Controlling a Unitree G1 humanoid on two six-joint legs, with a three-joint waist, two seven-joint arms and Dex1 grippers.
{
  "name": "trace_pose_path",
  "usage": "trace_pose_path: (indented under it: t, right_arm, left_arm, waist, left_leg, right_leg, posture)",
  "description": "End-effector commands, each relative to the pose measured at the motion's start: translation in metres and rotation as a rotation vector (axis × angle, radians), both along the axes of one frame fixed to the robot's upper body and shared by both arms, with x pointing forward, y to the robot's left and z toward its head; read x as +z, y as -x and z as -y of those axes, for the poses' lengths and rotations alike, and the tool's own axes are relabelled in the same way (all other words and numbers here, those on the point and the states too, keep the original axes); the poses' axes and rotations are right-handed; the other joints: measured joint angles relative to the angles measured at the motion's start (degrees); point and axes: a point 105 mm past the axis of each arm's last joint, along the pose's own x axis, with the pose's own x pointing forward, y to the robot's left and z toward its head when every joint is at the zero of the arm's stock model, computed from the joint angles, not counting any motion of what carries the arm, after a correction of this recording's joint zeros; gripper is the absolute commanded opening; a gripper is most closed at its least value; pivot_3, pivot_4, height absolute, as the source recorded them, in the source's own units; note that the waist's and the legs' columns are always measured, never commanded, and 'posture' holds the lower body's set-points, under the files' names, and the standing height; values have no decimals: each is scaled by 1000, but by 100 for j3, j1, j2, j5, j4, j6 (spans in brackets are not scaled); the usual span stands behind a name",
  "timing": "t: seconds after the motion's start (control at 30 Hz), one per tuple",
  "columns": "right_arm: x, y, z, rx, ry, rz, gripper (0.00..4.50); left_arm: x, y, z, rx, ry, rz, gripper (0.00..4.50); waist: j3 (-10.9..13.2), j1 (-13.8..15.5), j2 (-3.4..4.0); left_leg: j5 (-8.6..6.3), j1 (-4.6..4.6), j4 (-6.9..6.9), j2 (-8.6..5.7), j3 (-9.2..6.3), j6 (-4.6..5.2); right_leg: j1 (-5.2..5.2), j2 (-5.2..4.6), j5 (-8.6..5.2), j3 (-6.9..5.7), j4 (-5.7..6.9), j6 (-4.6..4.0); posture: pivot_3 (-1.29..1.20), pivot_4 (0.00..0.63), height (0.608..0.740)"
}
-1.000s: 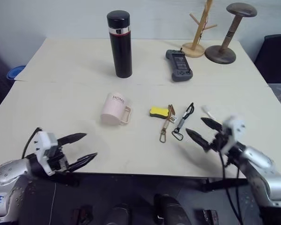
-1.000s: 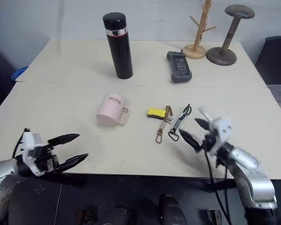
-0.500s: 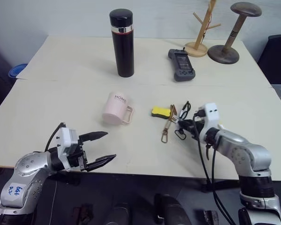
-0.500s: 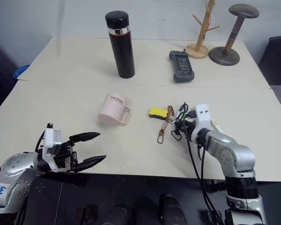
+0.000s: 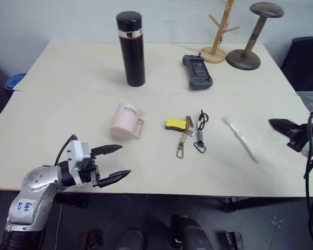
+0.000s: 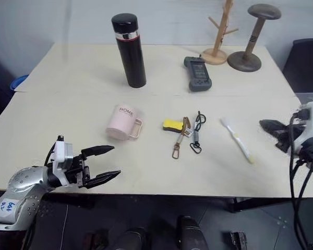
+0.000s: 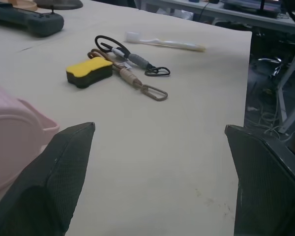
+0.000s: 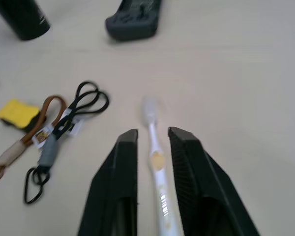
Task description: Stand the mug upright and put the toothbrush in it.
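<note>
The pale pink mug [image 5: 126,121] with "HOME" lettering lies tipped on the table's middle, handle toward the yellow block; its opening does not show. It also fills a corner of the left wrist view as the mug [image 7: 10,147]. The white toothbrush [image 5: 241,138] lies flat on the table to the right, head pointing away. My right gripper [image 5: 279,132] hovers to the right of the toothbrush, apart from it, open by a narrow gap with nothing in it. My left gripper [image 5: 125,159] stands wide open near the front edge, short of the mug.
A tall black flask [image 5: 131,49] and a dark handheld device [image 5: 197,72] stand further back. Two wooden stands [image 5: 249,36] are at the back right. A yellow block [image 5: 176,124], a brown strap with clips [image 5: 183,140] and a black lanyard [image 5: 200,133] lie between mug and toothbrush.
My right gripper has pulled away to the right from the strap and toothbrush, leaving the toothbrush lying uncovered on the table. The left gripper has moved a little to the right. The camera has shifted a little.
</note>
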Motion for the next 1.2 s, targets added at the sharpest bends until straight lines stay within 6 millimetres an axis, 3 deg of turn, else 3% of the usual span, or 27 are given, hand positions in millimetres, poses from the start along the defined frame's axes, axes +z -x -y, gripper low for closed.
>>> trace_pose_path:
  t: [0.03,0.2,0.4,0.5,0.57,0.67,0.8,0.9,1.03,1.1,1.2]
  right_arm:
    - [-4,-3,-46,145,50,1,2222]
    - [-29,-23,-78,158,65,-44,3718]
    - [-59,-57,-104,139,131,-76,3718]
    - [-62,-64,-109,143,134,-74,3104]
    - [-55,-64,-109,156,115,-59,2468]
    - [-33,-61,-93,146,61,17,1424]
    - [10,-42,-54,128,-72,170,69]
    - [28,-28,-7,19,-70,216,30]
    - [11,-19,59,-145,159,130,30]
    - [-16,-19,94,-235,279,36,30]
    - [-38,-21,114,-281,357,-10,30]
  left_arm:
    - [6,0,2,-19,-7,41,4500]
    - [7,0,4,-25,-10,44,4500]
    - [7,2,8,-29,-5,45,4500]
    - [7,2,9,-26,-4,48,4500]
    - [9,2,8,-20,-1,54,4500]
    - [9,1,7,-20,2,57,4500]
    - [16,-1,11,-45,46,64,4500]
    - [22,2,17,-82,75,54,4500]
    - [27,4,27,-118,96,28,4500]
    - [27,4,30,-127,90,27,4500]
    - [26,3,31,-131,78,28,4500]
  waist:
    - [0,1,0]
    - [0,18,0]
    - [0,18,0]
    - [0,5,-1]
    - [-1,5,-1]
    - [1,6,1]
    - [2,99,2]
    - [2,156,3]
    - [1,153,2]
    - [1,124,2]
    - [2,55,4]
  left_leg:
    - [0,0,0,0,0,0]
    - [0,-5,1,-1,-1,-1]
    - [0,-11,3,-4,-3,-1]
    - [1,-13,3,-4,-4,-2]
    - [1,-13,4,-4,-4,-2]
    - [1,-16,4,-4,-4,-2]
    - [0,-23,5,-5,-6,0]
    - [-1,-24,7,-6,-6,1]
    - [-2,-21,6,-6,-6,4]
    - [-3,-13,6,-5,-4,4]
    - [-2,-1,5,-4,12,3]
  right_leg:
    - [-1,0,0,0,1,0]
    - [-5,0,0,-1,15,0]
    - [-9,-2,0,-5,9,0]
    - [-14,-1,0,-6,13,-1]
    - [-13,-1,0,-6,13,-1]
    - [-17,-1,0,-6,14,-1]
    - [-18,-3,0,-8,9,0]
    - [-17,-4,0,-7,7,0]
    - [-9,-5,0,-8,0,1]
    - [-2,-5,0,-7,0,1]
    - [-1,-1,0,5,-8,0]
  posture:
    - [0,150,740]
    - [0,150,740]
    - [0,150,740]
    - [0,150,740]
    - [0,150,740]
    - [0,150,740]
    - [0,150,740]
    - [0,150,740]
    - [0,150,740]
    - [0,150,740]
    - [0,150,740]
